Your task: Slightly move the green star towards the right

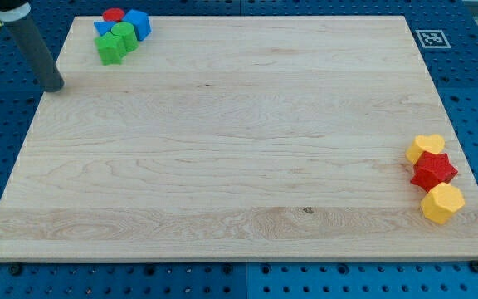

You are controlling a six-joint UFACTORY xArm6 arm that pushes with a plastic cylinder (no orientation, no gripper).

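Top-left, green star, orientation unclear

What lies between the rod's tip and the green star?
Nothing: in the camera view, only bare board separates my tip, at the view's left edge, from the green star up and to its right.

red block mostly hidden behind blue blocks; shape unclear.

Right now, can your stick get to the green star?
Probably yes. My tip sits at the board's left edge, lower left of the green star, with bare wood between. The blue blocks and red block crowd behind it.
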